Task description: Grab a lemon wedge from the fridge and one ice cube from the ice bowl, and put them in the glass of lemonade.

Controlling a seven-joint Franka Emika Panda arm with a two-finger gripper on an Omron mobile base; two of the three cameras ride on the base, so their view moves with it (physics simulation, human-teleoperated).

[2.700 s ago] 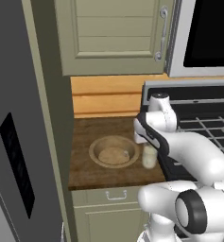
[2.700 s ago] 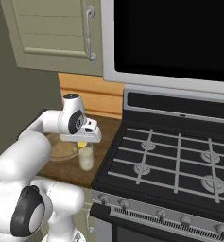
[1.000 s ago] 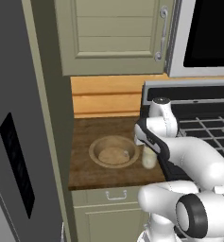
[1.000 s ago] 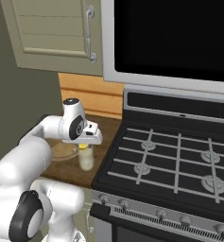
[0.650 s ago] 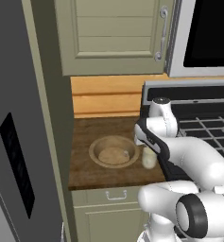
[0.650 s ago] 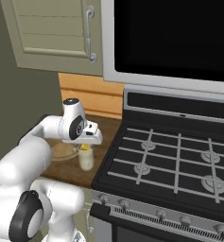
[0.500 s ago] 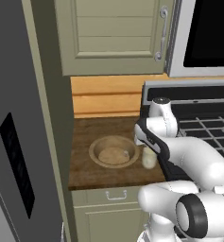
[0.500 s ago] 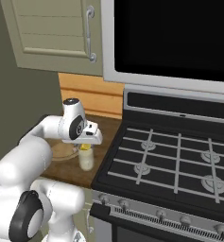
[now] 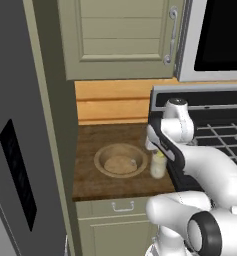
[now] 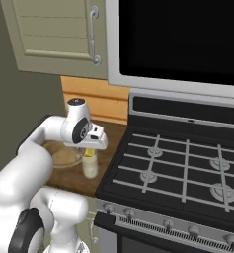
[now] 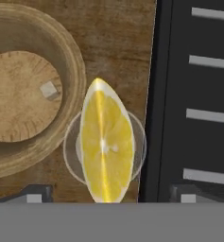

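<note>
Hand now spread apart above glass, released a moment ago. On counter, beside bowl. Wedge resting in glass mouth; ice cube in bowl comes next.

Glossy white rounded arm, dark joint caps, seemingly unmarked

Tight spot here: the tabletop is boxed in by the fridge on one side and the stove on the other. The bowl and glass fill most of it, nearly touching I think; bare wood remains behind them.
</note>
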